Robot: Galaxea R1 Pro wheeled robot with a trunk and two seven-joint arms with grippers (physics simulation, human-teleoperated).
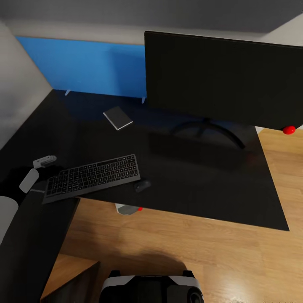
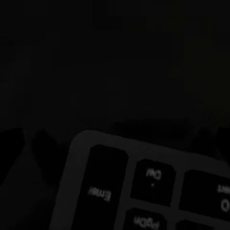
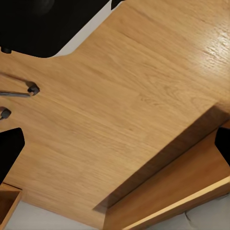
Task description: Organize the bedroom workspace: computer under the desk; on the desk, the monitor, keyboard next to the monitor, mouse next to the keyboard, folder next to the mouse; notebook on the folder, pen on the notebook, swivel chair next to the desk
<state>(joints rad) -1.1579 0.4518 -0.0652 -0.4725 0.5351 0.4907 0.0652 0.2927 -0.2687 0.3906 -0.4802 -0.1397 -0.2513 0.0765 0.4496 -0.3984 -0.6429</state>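
Wood floor (image 1: 189, 252) nearest, below worktop (image 1: 202, 185) front edge. Computer (image 1: 126, 208) peeks out under that edge. Left pincer (image 1: 37, 170) at keyboard's (image 1: 92, 177) left end, fingers (image 1: 44, 160) spread, pinching nothing. Mouse (image 1: 142, 185) just right of keyboard. Notebook (image 1: 118, 118) farther back, well apart. Monitor (image 1: 223, 80) upright at rear right on arc stand. Blue panel (image 1: 84, 67) behind. Right pincer state: cannot tell.

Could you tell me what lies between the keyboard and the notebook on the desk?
Nothing: in the head view, only bare black desk top separates the keyboard from the notebook.
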